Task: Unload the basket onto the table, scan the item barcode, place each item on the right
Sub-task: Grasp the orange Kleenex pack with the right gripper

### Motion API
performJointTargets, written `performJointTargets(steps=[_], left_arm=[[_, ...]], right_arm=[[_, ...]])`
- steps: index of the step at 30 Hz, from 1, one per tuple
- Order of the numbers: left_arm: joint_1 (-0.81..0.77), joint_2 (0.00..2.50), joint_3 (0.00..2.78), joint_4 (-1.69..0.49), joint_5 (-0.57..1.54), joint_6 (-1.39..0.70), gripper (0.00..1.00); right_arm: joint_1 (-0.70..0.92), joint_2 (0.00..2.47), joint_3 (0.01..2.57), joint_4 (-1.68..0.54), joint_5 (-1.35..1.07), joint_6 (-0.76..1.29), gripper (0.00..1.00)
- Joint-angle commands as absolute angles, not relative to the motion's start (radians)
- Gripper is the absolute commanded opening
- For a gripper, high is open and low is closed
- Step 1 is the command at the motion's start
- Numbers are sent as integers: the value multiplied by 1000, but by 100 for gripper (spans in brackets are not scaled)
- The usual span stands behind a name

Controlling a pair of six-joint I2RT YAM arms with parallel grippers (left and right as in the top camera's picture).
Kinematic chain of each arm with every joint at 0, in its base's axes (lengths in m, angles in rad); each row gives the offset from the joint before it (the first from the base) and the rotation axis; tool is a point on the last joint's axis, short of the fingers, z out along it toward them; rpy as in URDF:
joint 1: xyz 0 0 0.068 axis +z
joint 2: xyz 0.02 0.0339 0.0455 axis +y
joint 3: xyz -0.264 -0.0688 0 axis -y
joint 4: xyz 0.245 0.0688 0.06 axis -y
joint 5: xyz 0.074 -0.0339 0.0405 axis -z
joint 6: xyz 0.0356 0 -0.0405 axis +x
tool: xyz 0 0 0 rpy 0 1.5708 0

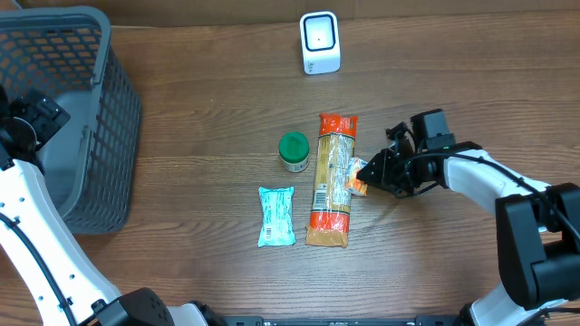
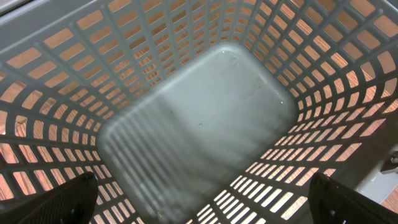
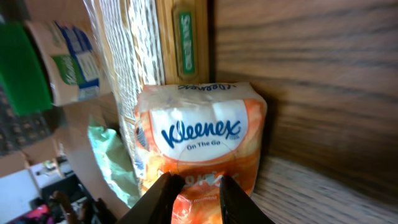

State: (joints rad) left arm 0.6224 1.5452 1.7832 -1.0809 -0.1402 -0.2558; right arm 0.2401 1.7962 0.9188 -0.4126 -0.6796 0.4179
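The tissue pack (image 3: 205, 134), its near end at the part-open right gripper (image 3: 202, 198) fingers, is best gripped deeper, then lifted clear of the pasta packet (image 1: 332, 195) alongside toward the scanner (image 1: 319, 43); left gripper (image 2: 202, 205) fingers are spread above the basket (image 2: 323, 68).

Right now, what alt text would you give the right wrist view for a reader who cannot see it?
The right tool's part-open fingers are at the near end of an orange Kleenex pack lying on the wooden table, beside a long noodle packet; a green-lidded jar sits beyond, blurred.
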Motion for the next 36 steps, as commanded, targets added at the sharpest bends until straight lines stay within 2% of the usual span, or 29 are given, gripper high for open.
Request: performJointTargets(steps=[1,8,17,24,28,31,36], left_arm=[[620,1550,1808,-1081,-149,-269,100],[620,1550,1808,-1081,-149,-269,100],[622,1550,1808,-1081,-149,-269,100],[622,1550,1808,-1081,-149,-269,100],[621,1550,1808,-1081,-149,-269,100],[622,1550,1808,-1081,-149,-269,100],[622,1550,1808,-1081,-149,-269,100]], right_arm=[[276,1786,896,-413,-636,413,24],[273,1785,897,-425,-645,417,20],[232,1732,912,-424,-734,389,27],[222,1729,909,-458,-540,412,28],[223,1730,897,-456,-509,447,29],[223,1730,897,-450,-509,447,38],[228,1734,897,-431,-509,454,41]])
